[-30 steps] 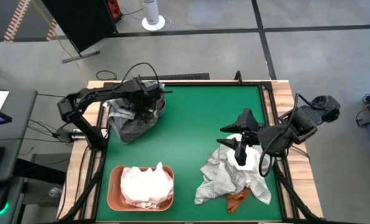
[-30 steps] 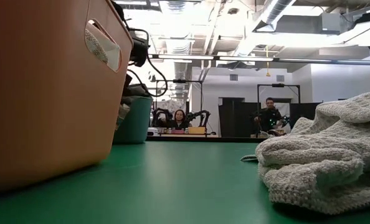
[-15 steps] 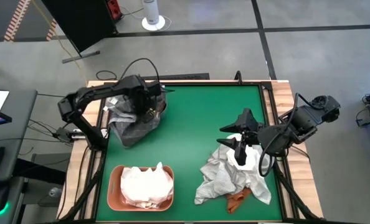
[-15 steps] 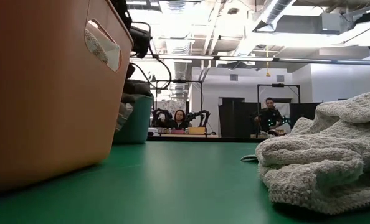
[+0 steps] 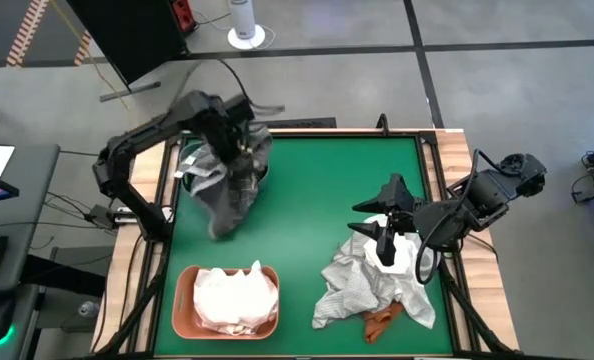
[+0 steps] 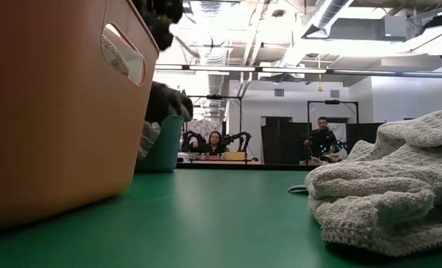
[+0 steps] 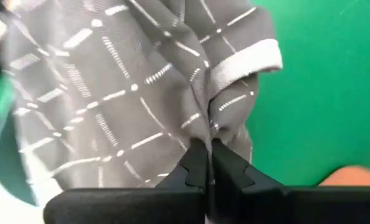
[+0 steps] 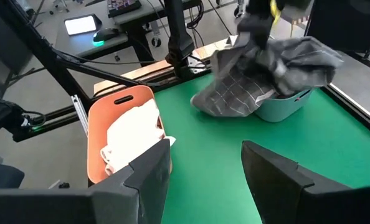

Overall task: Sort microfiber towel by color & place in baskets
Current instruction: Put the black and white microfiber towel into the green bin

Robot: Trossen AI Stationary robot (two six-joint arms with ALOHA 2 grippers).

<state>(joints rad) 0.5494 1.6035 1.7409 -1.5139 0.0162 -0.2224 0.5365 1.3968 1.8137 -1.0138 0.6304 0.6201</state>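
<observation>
Hanging from the left gripper (image 7: 205,163), a grey towel with white grid lines (image 5: 229,185) is held above the teal basket (image 8: 283,103) at the table's far left. The fingers are clamped tight on a bunched fold of the cloth. The towel's long axis runs downward from the grip, its free end trailing toward the salmon basket (image 5: 185,300), which is filled with white towels (image 5: 235,297). The right gripper (image 5: 386,229) is held with jaws apart over the pale checked towel pile (image 5: 362,285) near the table's right edge.
</observation>
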